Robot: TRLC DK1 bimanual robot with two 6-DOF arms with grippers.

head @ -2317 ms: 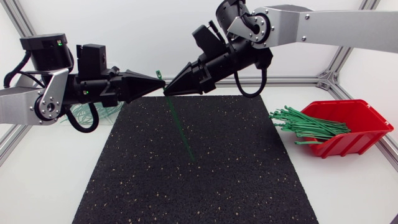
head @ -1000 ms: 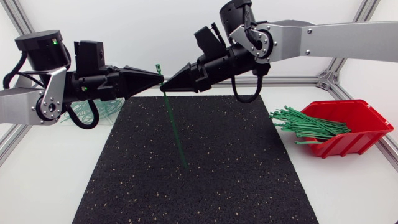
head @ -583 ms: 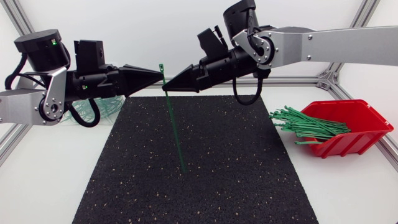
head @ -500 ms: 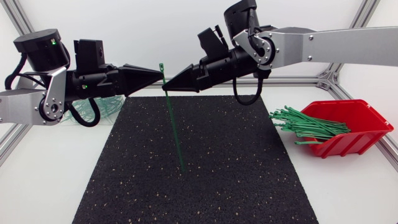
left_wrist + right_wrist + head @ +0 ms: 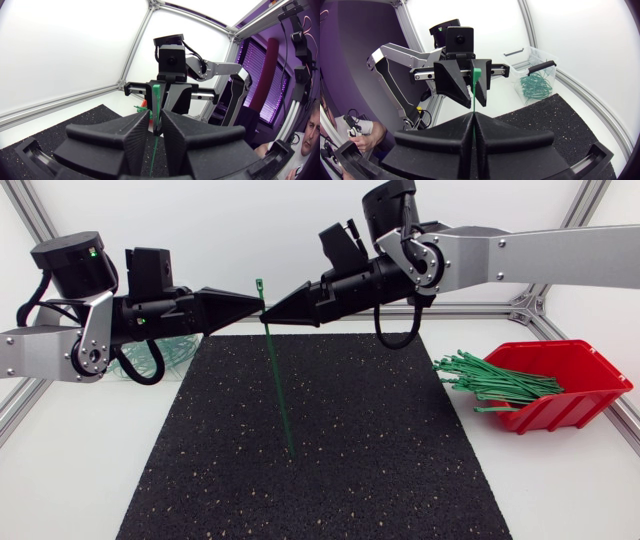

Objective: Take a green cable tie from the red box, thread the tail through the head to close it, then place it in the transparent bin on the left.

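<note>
Green cable tie (image 5: 275, 370) hangs over the far-middle of the black mat (image 5: 400, 460), which covers most of the table. My two arms come in from either side and meet nose to nose above the mat's far edge. The red box (image 5: 600, 370) sits at the right, with a bundle of spare ties (image 5: 495, 383) spilling over its left lip. The transparent bin (image 5: 520, 64) stands at the far left behind my left arm and already holds looped ties. The right gripper (image 5: 272, 315) is clenched on the strap a little below the head. The left gripper (image 5: 258, 305) looks released: in its wrist view the strap runs through a visible gap between its fingers, and they do not pinch it from both sides. The tie's head (image 5: 259, 283) sticks up above both tips, and the tail (image 5: 290, 448) slopes down and slightly rightward toward the mat. Whether it touches the mat I cannot tell. The tie is unlooped, so threading is not yet done. I judge the tie very light, springy rather than limp, and slick, so it may twist or slide in a loose grip. The best holds are probably on the flat faces just under the head, to steady the slot, and close to the tail tip, so it does not buckle when fed through.
</note>
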